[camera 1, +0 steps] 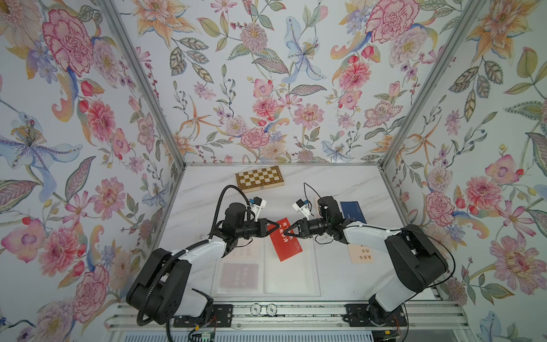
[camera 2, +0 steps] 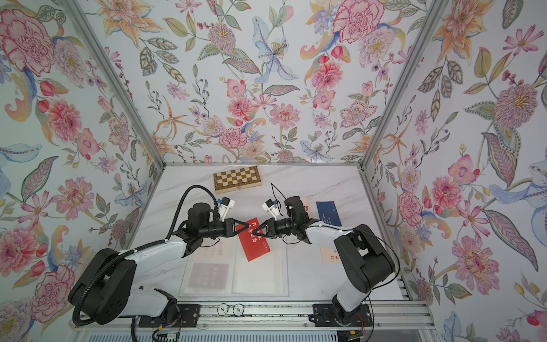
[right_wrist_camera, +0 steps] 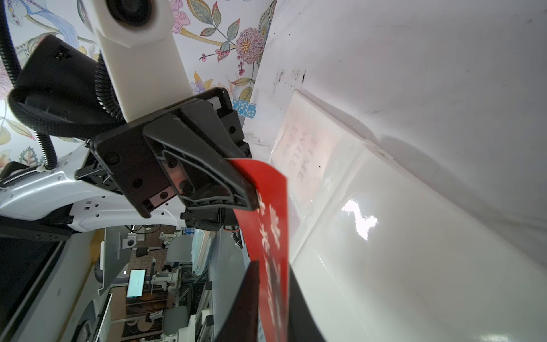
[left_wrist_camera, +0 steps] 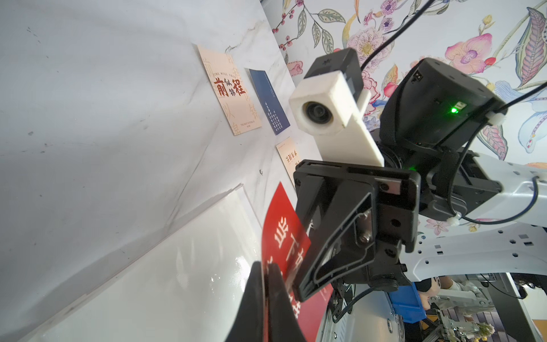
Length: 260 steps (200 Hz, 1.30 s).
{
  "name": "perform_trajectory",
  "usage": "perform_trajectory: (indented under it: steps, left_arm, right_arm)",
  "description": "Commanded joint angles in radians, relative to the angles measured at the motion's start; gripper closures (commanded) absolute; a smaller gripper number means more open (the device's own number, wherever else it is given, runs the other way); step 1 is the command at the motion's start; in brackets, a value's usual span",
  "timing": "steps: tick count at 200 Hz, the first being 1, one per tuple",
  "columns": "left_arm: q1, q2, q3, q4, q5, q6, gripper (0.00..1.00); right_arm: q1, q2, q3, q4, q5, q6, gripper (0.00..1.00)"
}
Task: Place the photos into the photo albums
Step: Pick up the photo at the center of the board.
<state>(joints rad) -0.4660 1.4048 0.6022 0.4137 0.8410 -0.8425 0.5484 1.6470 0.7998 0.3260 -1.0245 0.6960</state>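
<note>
**Handover over the open album.** The red photo (camera 1: pixel 288 248) hangs tilted above the open photo album (camera 1: pixel 291 279), which lies at 6 o'clock on the desk (camera 1: pixel 340 183). The left end effector (camera 1: pixel 277 226) is clamped on the red photo's upper edge. The right end effector (camera 1: pixel 289 229) meets the same edge from the 3 o'clock side, its fingers (right_wrist_camera: pixel 242 311) flanking the red photo. They do not grip it. A dark red photo (camera 1: pixel 239 275) sits in a sleeve on the album's 9 o'clock page. The navy photo (camera 1: pixel 353 211) lies at 2 o'clock, the cream photo (camera 1: pixel 362 254) at 4 o'clock and the chessboard box (camera 1: pixel 259 177) at 12 o'clock.
</note>
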Motion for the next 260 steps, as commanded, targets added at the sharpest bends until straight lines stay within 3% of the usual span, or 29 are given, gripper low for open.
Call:
perform_trajectory:
  steps: [1, 31, 81, 136, 198, 260]
  left_arm:
    - [-0.007, -0.006, 0.023, 0.016, -0.007, -0.002, 1.0]
    - [0.014, -0.005, 0.028, 0.061, -0.023, -0.041, 1.0]
    - [0.078, 0.011, 0.022, 0.181, -0.068, -0.145, 1.0]
    - [0.115, 0.078, 0.013, 0.365, -0.135, -0.299, 1.0]
    - [0.12, 0.135, -0.001, 0.512, -0.203, -0.427, 1.0]
    - [0.121, 0.136, -0.009, 0.53, -0.245, -0.463, 1.0]
  right_arm:
    - [-0.017, 0.005, 0.026, 0.011, -0.011, -0.008, 0.65]
    - [-0.048, -0.022, -0.013, 0.025, 0.013, 0.013, 0.54]
    - [-0.135, -0.114, -0.116, 0.0, 0.125, 0.048, 0.53]
    - [-0.095, -0.266, -0.179, -0.004, 0.292, 0.117, 0.53]
    - [-0.029, -0.27, -0.277, 0.271, 0.395, 0.278, 0.48]
    - [-0.003, -0.11, -0.278, 0.571, 0.45, 0.394, 0.47]
